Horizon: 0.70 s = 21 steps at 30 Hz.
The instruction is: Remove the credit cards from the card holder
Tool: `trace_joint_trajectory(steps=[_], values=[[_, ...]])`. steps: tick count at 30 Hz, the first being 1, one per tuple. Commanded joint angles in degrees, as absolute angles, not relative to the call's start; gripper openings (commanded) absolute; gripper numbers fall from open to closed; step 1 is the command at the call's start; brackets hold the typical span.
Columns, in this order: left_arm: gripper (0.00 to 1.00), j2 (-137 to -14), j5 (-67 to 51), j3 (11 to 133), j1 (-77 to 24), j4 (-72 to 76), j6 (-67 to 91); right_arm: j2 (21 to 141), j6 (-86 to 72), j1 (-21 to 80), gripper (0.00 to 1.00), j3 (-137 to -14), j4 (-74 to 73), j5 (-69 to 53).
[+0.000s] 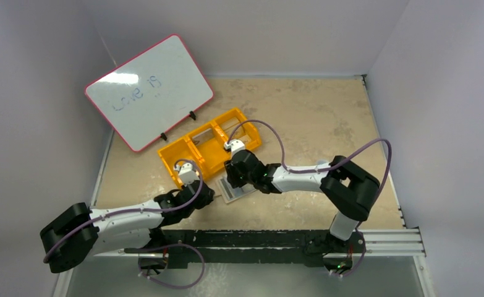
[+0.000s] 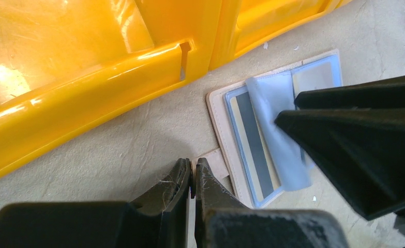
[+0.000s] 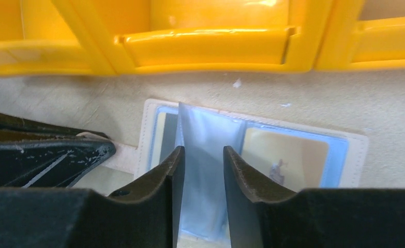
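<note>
**Open card holder, held for card removal.** The card holder (image 1: 236,189) lies open near the middle of the bench's near edge, just in front of the yellow three-compartment bin (image 1: 209,147). The left gripper (image 2: 192,173) has its jaws pressed together on the holder's tan tab (image 2: 210,157); we take this as anchoring the holder against sliding. The right gripper (image 3: 203,152), jaws spread, straddles a raised light-blue flap (image 3: 206,129), which exposes the pockets. The credit cards (image 3: 285,155) sit pocketed, including a dark-striped card (image 2: 252,150). We judge that none is out yet.
</note>
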<state>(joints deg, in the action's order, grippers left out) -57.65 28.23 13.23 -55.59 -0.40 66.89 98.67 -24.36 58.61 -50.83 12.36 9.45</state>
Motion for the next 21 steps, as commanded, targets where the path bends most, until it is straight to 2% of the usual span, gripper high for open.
trace_joint_trajectory(steps=[1, 2, 8, 11, 15, 18, 21], values=[[0.00, -57.02, 29.09, 13.04, -55.90, -1.41, 67.15, 95.89, -24.44, 56.82, 0.30, -50.51, 11.57, 9.80], [0.00, -57.04, 29.09, 13.03, -55.88, -1.41, 67.15, 95.93, -24.21, 56.80, 0.28, -50.68, 11.36, 9.99], [0.00, -56.98, 29.01, 13.14, -55.86, -1.60, 67.06, 97.12, -23.11, 56.69, 0.26, -52.86, 7.65, 10.59], [0.00, -56.79, 29.07, 13.27, -55.89, -1.82, 66.98, 95.84, -20.54, 56.70, 0.41, -52.67, 8.95, 8.21], [0.00, -56.60, 29.25, 13.34, -55.85, -1.93, 66.97, 94.34, -19.89, 56.84, 0.51, -52.88, 11.17, 2.59], [0.00, -56.85, 29.29, 13.39, -55.86, -1.81, 66.98, 96.14, -20.17, 57.57, 0.54, -53.91, 10.91, 2.82], [0.00, -57.12, 29.10, 13.59, -55.89, -1.81, 66.91, 97.84, -19.56, 59.11, 0.62, -54.93, 9.44, 5.11]])
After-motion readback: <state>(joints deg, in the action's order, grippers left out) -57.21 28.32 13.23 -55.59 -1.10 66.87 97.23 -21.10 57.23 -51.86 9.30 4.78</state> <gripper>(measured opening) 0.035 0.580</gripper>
